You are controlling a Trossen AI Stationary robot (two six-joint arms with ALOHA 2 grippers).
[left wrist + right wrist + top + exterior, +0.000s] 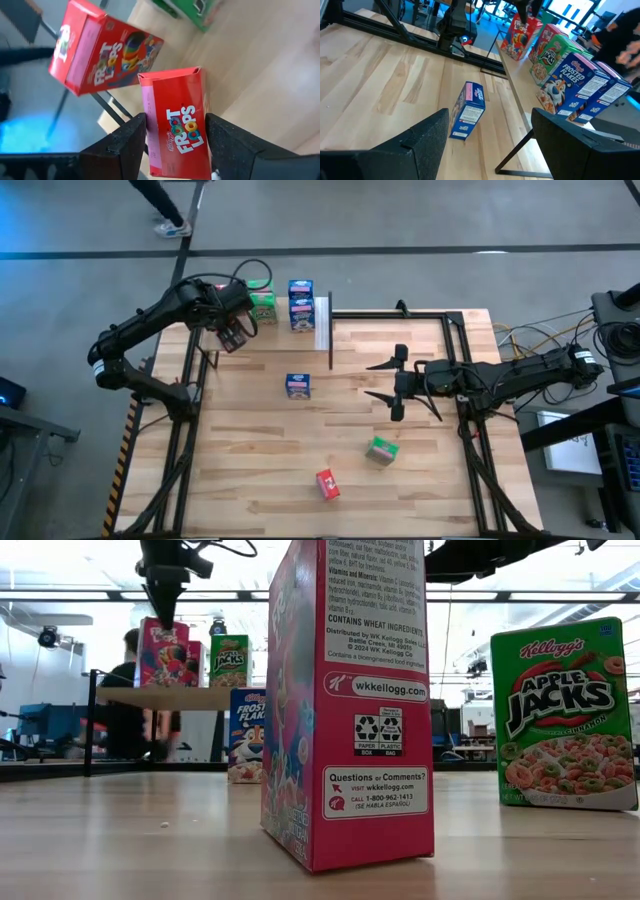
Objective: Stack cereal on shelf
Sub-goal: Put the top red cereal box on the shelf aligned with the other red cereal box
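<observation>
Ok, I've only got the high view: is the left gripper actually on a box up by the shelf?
Observer: Yes. The left wrist view shows the left gripper with a finger against each side of a red Froot Loops box.
Operator: Anything beside it?
Observer: A second red box, close by, also printed Froot Loops.
Operator: And the right gripper?
Observer: The right gripper is open, and its wrist view shows a blue box on the table just ahead of its fingers.
</observation>
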